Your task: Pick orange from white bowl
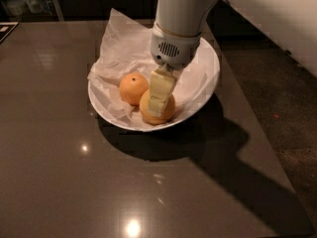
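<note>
The orange (pixel 170 112), pale yellow-orange, lies at the front of the white bowl (pixel 209 89), which is lined with crumpled white paper (pixel 124 38). A smaller, deeper-orange fruit (pixel 132 87) with a dark stem dot lies touching it on the left. My gripper (pixel 159 102) hangs straight down from the white arm (pixel 178 29) and sits right at the orange, with its pale yellow front part covering the middle of the fruit. The back of the orange is hidden behind the gripper.
The bowl stands on a dark glossy table (pixel 74 182) near its right edge. Darker floor (pixel 277 108) lies beyond that edge. The arm casts a broad shadow (pixel 223 152) over the table to the bowl's right. Cluttered shelves (pixel 25 1) show at the far left.
</note>
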`<control>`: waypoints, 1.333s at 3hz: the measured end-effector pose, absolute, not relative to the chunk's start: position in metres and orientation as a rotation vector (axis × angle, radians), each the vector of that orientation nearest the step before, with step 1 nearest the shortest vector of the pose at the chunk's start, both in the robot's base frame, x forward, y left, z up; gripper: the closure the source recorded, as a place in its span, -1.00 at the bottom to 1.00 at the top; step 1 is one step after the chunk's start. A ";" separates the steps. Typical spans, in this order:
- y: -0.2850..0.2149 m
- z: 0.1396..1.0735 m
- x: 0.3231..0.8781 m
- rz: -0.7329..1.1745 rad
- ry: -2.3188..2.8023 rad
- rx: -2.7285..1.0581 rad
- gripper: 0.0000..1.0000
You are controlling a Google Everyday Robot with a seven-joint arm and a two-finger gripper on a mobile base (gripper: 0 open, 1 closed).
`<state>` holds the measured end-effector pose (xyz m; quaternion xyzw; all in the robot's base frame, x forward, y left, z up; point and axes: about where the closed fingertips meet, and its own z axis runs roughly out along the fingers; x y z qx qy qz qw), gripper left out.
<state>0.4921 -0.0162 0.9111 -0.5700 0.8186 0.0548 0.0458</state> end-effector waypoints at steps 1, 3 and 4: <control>-0.020 0.901 0.500 0.201 2.537 -1.718 -0.26; -0.019 0.889 0.507 0.234 2.570 -1.715 -0.24; -0.010 0.879 0.502 0.236 2.569 -1.760 -0.28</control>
